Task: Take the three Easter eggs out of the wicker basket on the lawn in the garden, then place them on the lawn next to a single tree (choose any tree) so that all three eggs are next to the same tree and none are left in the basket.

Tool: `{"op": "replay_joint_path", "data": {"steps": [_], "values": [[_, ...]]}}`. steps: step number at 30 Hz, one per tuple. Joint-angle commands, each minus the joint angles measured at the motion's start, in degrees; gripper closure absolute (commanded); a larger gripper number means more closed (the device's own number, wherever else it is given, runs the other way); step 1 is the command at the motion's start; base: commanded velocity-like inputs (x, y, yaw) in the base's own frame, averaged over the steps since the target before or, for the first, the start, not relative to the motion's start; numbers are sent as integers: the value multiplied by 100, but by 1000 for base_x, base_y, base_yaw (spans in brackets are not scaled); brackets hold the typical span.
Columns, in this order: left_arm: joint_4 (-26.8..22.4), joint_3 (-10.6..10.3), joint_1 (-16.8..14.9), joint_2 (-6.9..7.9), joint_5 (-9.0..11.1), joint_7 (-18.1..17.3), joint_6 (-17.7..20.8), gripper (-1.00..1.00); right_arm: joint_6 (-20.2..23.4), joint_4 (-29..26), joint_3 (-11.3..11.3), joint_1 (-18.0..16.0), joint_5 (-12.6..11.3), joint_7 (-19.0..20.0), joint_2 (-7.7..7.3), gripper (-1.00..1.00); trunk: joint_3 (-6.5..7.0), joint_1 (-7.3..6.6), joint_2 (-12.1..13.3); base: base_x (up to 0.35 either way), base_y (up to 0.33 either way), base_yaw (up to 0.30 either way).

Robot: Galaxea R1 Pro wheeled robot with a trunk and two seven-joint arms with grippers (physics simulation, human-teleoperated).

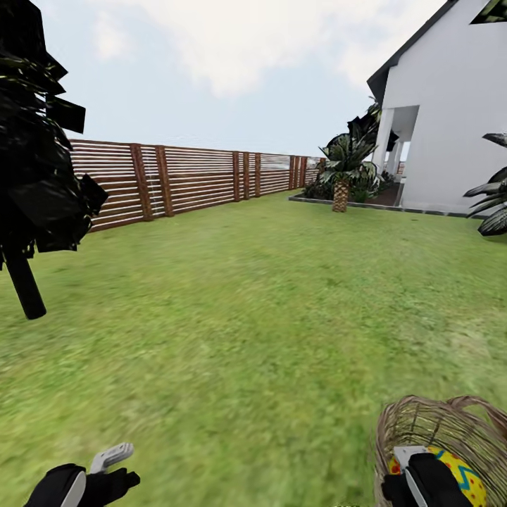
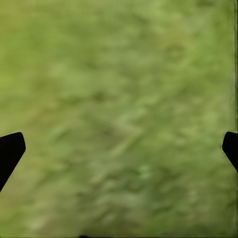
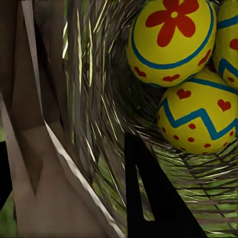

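Head view: your right gripper (image 1: pixel 422 470) holding woven basket (image 1: pixel 451 422) by its side over grass (image 1: pixel 246 317), egg (image 1: pixel 461 473) beside it; left gripper (image 1: pixel 113 465) idle.

Left wrist view: fingers wide apart, empty, over mottled grass.

Right wrist view: glossy round eggs (image 3: pixel 171 42) ahead, ungrasped; one finger (image 3: pixel 153 198) inside weave, jaw opening unclear. Risk: finger snags wicker, tips basket.

Easter eggs (image 3: pixel 171 42): yellow; one has a red flower inside a blue ring, red hearts below; another has a blue zigzag band, red hearts and dots; wicker basket (image 1: pixel 422 422): brown-grey open weave; lawn (image 1: pixel 267 310): mottled green; fence (image 1: pixel 190 179): reddish-brown slats on darker posts; house wall (image 1: pixel 458 105): white, dark roof edge; palm (image 1: pixel 343 165): dark green fronds, tan scaly trunk; sky pale blue-grey with white cloud; right gripper (image 1: pixel 415 468) black with a white strip; left gripper (image 1: pixel 113 468) black and light grey.
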Motion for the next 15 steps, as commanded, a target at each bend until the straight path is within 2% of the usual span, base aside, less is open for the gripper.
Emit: {"op": "replay_joint_path", "data": {"steps": [1, 7, 15], "values": [[-3, 11, -1, -7, -24, -35, 29, -100, 24, -5, -3, -3, -37, 4, 1, 100, 12, -24, 39, 0, 0, -277], [7, -3, -1, -15, -25, -33, 20, -100, 24, -31, -34, -3, -37, -20, -80, 100, 120, -156, 279, 0, 0, -287], [16, -6, -1, -50, -32, -36, 20, -100, 24, -31, -43, -4, -37, -22, -96, 100, 264, -331, 600, 0, 0, -288]]}}
